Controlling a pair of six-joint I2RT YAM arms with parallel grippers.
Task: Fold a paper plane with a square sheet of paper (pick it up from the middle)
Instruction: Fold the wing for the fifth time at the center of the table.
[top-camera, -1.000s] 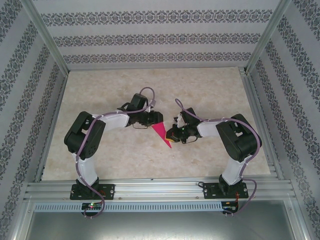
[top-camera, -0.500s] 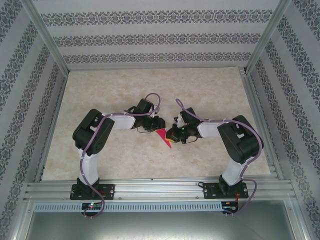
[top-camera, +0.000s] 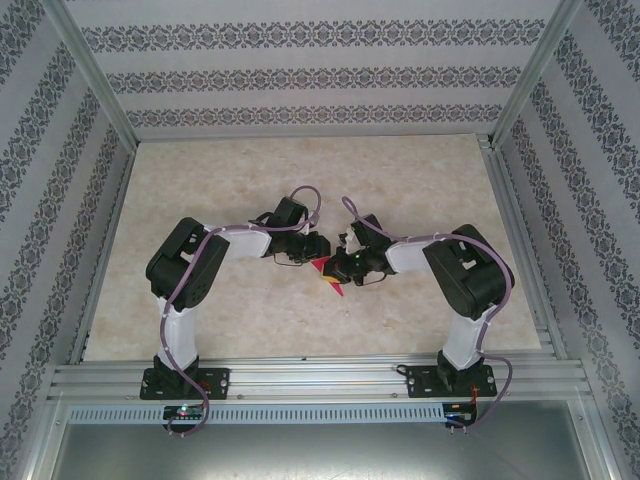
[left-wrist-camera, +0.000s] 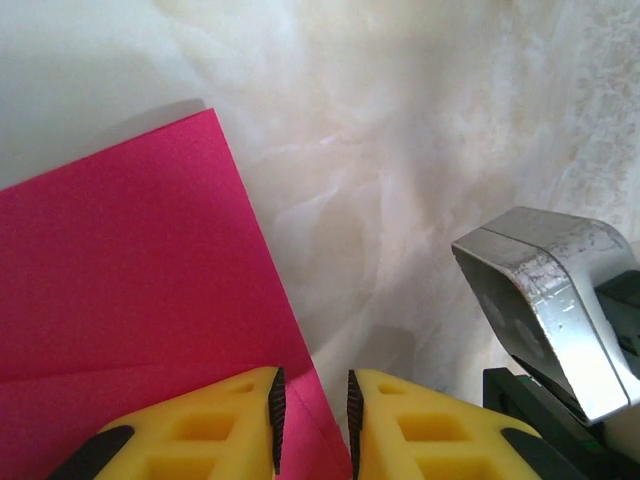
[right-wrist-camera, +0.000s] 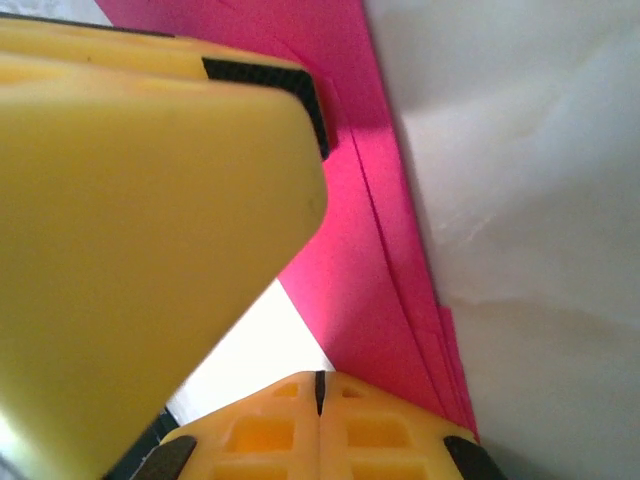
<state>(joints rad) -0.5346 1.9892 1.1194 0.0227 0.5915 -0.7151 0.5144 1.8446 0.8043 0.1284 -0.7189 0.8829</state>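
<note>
Magenta-pink sheet of paper (left-wrist-camera: 130, 260), thin and already creased into layers, lies on the pale marbled tabletop (left-wrist-camera: 400, 150) between the two grippers. In the overhead view only a narrow pointed tip (top-camera: 335, 286) pokes out on the near side of them. The left gripper (left-wrist-camera: 311, 415) has its yellow jaws a narrow gap apart, and the paper's long edge runs straight into that gap. The broad flat face spreads away to the left of its fingers, with a fold line crossing just ahead of them. The right gripper (right-wrist-camera: 320, 400) has its jaws pressed together, and the stacked pink edges run down past the right side of its fingertips. Whether a layer is caught between them cannot be made out. One finger of the left gripper (right-wrist-camera: 150, 200) looms close in front of it. The work looks to be mid-fold, probably at one of the narrowing folds for the dart. The next move would call for the left jaws to close on the edge and carry it over while the right jaws open. Most of the paper's outline is hidden under the wrists from above, and a grey metal block (left-wrist-camera: 545, 300) to the right of the left fingers is cut off, so its identity is unclear.
</note>
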